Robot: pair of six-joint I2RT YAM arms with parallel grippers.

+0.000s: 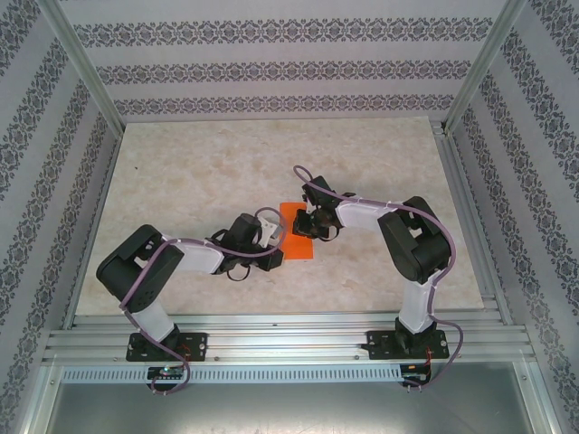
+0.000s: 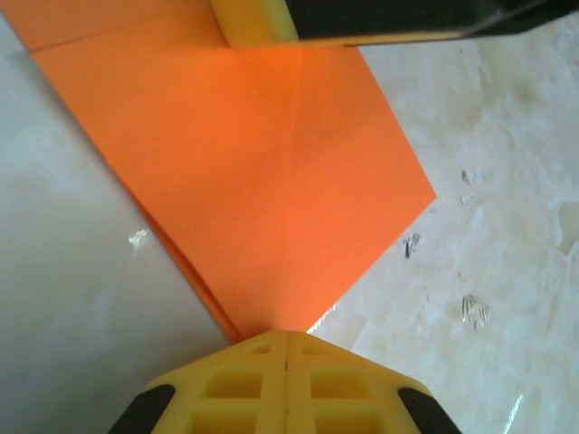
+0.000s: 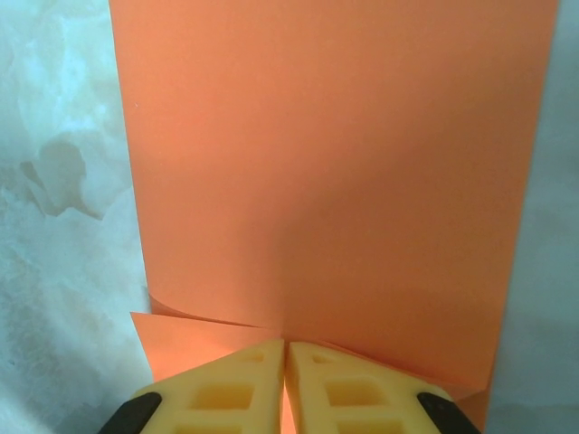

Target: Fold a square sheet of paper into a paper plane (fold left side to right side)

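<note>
The square sheet of paper (image 1: 297,246) is bright orange and lies folded on the table between my two grippers. In the left wrist view the paper (image 2: 271,172) shows a crease running away from my left gripper (image 2: 287,336). That gripper is shut, its yellow tips at the paper's near corner. A yellow finger of the right gripper (image 2: 258,23) rests at the far end of that crease. In the right wrist view the paper's upper layer (image 3: 335,163) curls a little above the lower layer (image 3: 181,353). My right gripper (image 3: 286,344) is slightly open at the upper layer's near edge.
The pale marbled tabletop (image 1: 226,172) spreads out on all sides of the paper. Patterned walls and aluminium posts (image 1: 86,68) enclose it at the back and sides. A metal rail (image 1: 289,339) runs along the near edge by the arm bases.
</note>
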